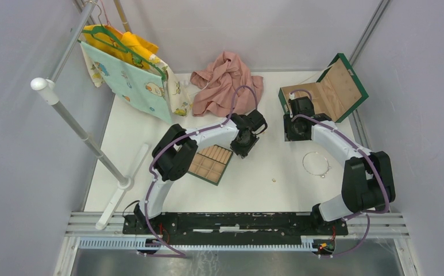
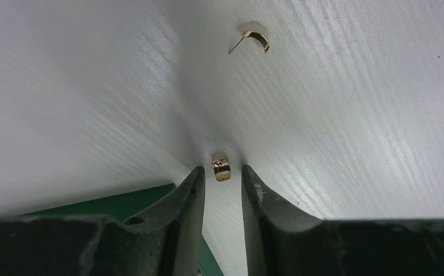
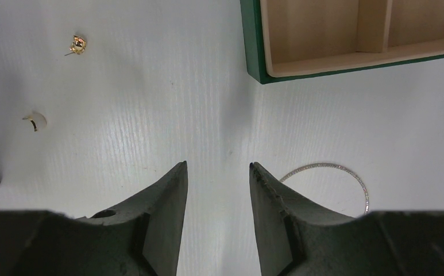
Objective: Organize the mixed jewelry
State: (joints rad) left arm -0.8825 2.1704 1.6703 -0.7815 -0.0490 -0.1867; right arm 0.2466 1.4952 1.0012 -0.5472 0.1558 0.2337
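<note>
My left gripper [image 1: 242,148] is low over the table just right of the tan compartmented tray [image 1: 211,163]. In the left wrist view its jaws [image 2: 223,169] stand a little apart. A small gold piece [image 2: 221,167] lies between the tips and touches neither. A second gold earring [image 2: 255,37] lies further ahead. My right gripper [image 1: 293,133] is open and empty [image 3: 218,165] over bare table. The thin silvery wire loop [image 1: 316,163] lies to its right [image 3: 328,168]. Two more earrings [image 3: 77,44] [image 3: 34,121] lie to the left. One pale bead [image 1: 274,180] sits nearer the front.
The open green box [image 1: 323,92] with tan compartments [image 3: 323,34] stands at the back right, close to my right gripper. A pink cloth [image 1: 225,83] lies at the back middle. A clothes rack [image 1: 76,123] with hanging fabric stands on the left.
</note>
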